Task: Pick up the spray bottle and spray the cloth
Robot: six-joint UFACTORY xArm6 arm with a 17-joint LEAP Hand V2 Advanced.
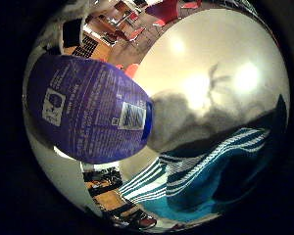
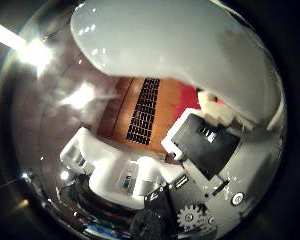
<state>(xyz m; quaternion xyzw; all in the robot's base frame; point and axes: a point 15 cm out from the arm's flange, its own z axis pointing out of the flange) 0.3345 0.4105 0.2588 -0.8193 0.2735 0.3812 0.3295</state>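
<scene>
The hand is beside the purple spray bottle (image 1: 88,115), which stands next to the striped teal cloth (image 1: 201,181).

— What's that purple thing right up against the palm?
— The bottle (image 1: 88,115), label side facing in, filling much of the view.
— And under it?
— A glossy white table (image 1: 220,54), with a teal, white-striped cloth (image 1: 206,171) lying on it beside the bottle.
</scene>
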